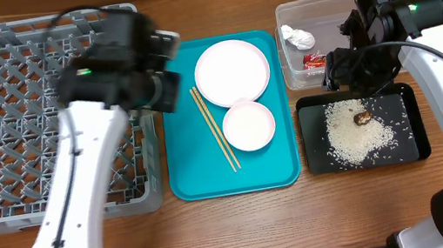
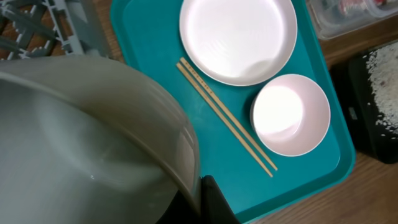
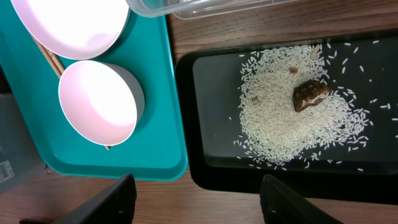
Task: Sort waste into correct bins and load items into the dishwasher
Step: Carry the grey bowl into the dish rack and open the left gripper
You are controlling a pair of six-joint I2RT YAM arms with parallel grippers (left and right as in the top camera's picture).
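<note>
Now your left gripper pinches the grey bowl, your right gripper gapes near the black tray holding rice and scrap, tissue and wrapper in the clear tub.

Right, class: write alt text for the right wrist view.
A black tray holds scattered rice grains and a brown food scrap. Left of it, a turquoise tray carries a small white dish and part of a plate. The right tool hangs open below.
</note>
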